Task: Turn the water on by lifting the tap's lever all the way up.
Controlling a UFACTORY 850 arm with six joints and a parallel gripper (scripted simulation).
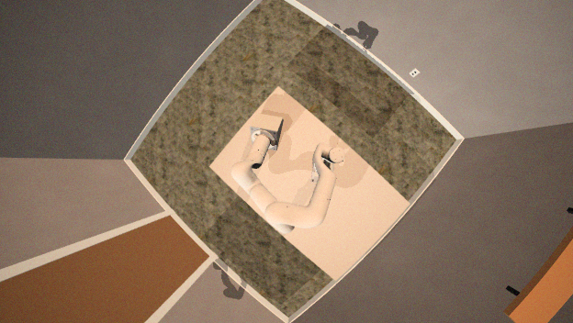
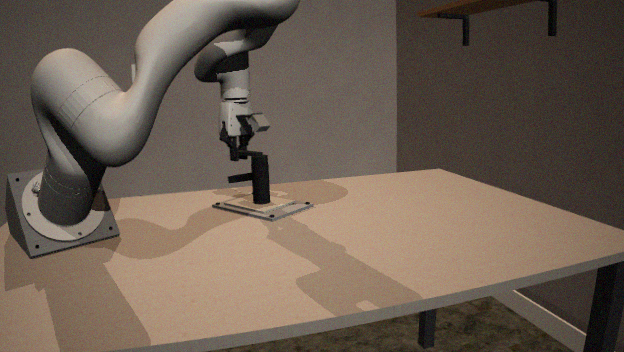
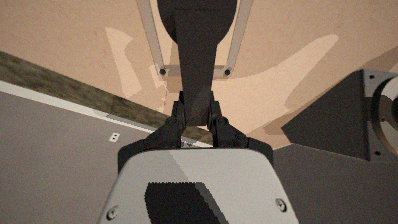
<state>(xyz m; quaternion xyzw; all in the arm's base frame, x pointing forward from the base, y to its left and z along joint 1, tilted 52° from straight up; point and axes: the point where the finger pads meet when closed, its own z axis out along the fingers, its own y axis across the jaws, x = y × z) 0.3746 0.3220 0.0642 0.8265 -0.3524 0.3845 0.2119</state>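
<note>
In the wrist view, the gripper point(image 3: 198, 118) is pointing down and its jaws are pinching the thin end of the tap's lever point(image 3: 196, 80), one dark finger point(image 3: 177, 116) pressing on each side. The lever is looking like a flat, dark strip that is getting wider as it is running back to the tap's round top. Under it, a grey base plate point(image 3: 150, 30) with small bolts is lying flat on the desk point(image 3: 300, 25). The side view is showing what the wrist view is not: the tap point(image 2: 260, 178) is standing up straight as a short black post in the middle of its plate, near the back of the desk, with a small spout point(image 2: 240, 177) sticking out lower down on the side facing the arm's stand. The lever point(image 2: 252, 154) there is looking about level at the top of the post, with the gripper hanging right over it. From above, the tap is mostly hiding under the pale arm point(image 1: 294, 211), which is bending like an elbow across the desk. Farther back, the arm's grey stand point(image 2: 20, 240) is sitting midway along the desk's short end, and a wooden shelf point(image 2: 470, 7) is hanging high on the wall.
</note>
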